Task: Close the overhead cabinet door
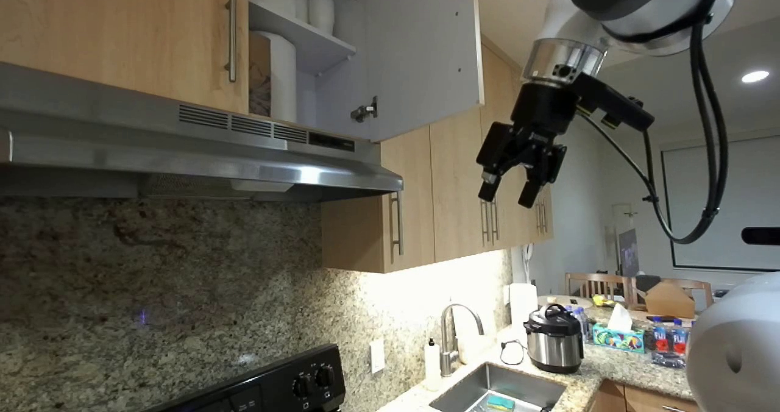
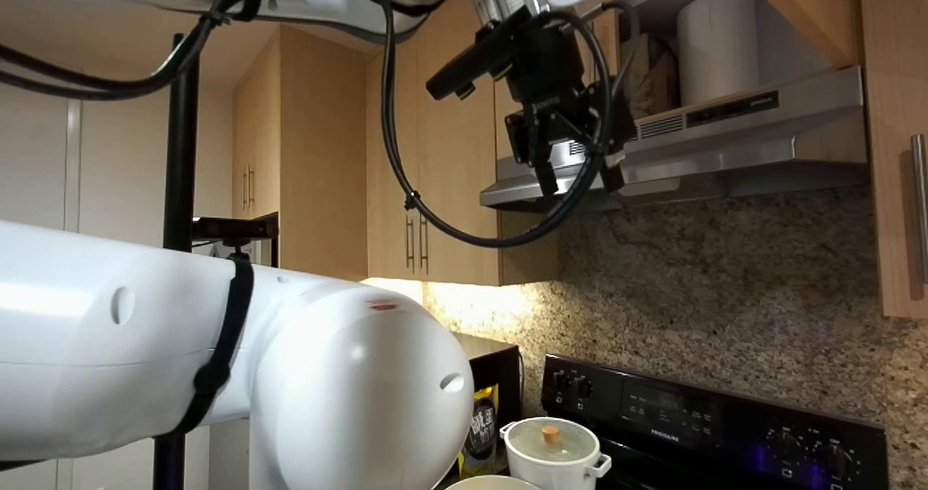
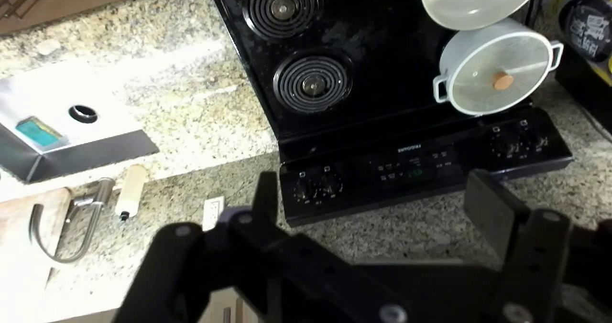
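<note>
**Overhead cabinet door (image 1: 420,52) standing open, gripper (image 1: 509,194) with fingers apart**

In an exterior view I have the door at upper centre of the frame, its whitish inner face showing and its metal hinges (image 1: 364,110) along the left edge. Left of it, in the cabinet (image 1: 347,86), a shelf (image 1: 317,49) carries white rounded items (image 1: 321,13), and a white roll (image 1: 282,77) stands below. My gripper hangs right of centre, lower than the door and apart from it — fingers angled down, well separated.

In an exterior view I see the gripper at upper centre, a black cable (image 2: 500,242) looping across it. The door's maple outer face sits at the upper right, cut by the top edge. A white pot (image 2: 562,470) stands low in the frame.

In the wrist view my gripper fills the bottom, fingers spread left and right. The black stove (image 3: 382,74) takes the upper middle, the pot at upper right beside a pale bowl (image 3: 454,12). A sink (image 3: 100,156) holding a blue-green sponge (image 3: 39,133) is at far left.
</note>
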Robot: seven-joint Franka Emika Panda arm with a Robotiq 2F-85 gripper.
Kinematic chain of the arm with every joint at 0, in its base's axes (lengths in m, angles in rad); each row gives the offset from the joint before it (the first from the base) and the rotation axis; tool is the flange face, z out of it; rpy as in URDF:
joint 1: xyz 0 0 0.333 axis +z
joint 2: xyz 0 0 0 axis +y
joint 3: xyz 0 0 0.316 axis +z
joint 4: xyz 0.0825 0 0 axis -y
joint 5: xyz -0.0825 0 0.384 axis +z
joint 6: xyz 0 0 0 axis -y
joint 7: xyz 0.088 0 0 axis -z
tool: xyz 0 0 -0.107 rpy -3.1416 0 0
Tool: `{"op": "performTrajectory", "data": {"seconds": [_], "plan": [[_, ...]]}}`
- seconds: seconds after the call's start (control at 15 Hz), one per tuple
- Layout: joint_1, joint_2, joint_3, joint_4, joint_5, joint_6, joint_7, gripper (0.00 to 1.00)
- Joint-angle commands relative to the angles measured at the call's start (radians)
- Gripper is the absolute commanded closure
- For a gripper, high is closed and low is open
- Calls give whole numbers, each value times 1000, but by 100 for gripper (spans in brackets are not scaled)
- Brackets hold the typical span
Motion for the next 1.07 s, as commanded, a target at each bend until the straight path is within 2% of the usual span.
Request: {"op": "performTrajectory", "data": {"seconds": [0.0,0.27,0.6,0.93,1.0], "plan": [[-45,-49,-13,47,-8,67,56,0],[-113,-45,-1,136,-33,165,120,0],[-224,22,-3,295,-97,234,223,0],[-330,80,-28,367,-95,412,343,0],[-284,38,-26,344,-84,357,292,0]]}}
